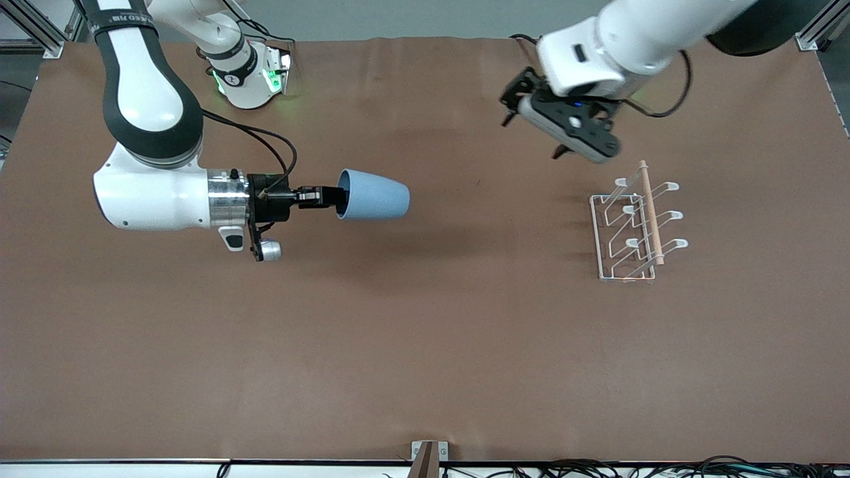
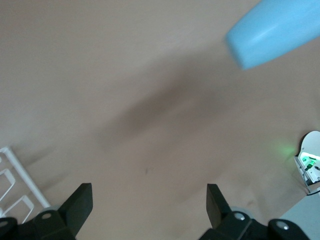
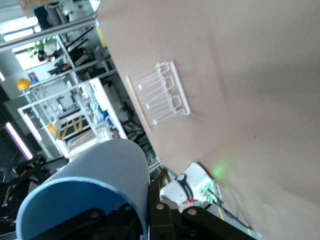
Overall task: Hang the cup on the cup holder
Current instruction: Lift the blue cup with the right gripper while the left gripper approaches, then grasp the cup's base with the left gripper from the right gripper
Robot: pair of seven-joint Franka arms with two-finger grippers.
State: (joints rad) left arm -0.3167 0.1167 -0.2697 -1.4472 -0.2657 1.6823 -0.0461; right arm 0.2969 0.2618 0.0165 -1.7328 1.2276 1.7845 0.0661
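Right gripper [image 1: 330,197] reached level over mid-table, clamped on rim of sideways cup [image 1: 372,194]. Left gripper [image 1: 531,139] moved above table near rack [image 1: 634,226], fingers apart.

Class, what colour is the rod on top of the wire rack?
Light wood, on the white rack; the rod shows best in the front view.

Even bright light, soft shadows, wrist views blurry.
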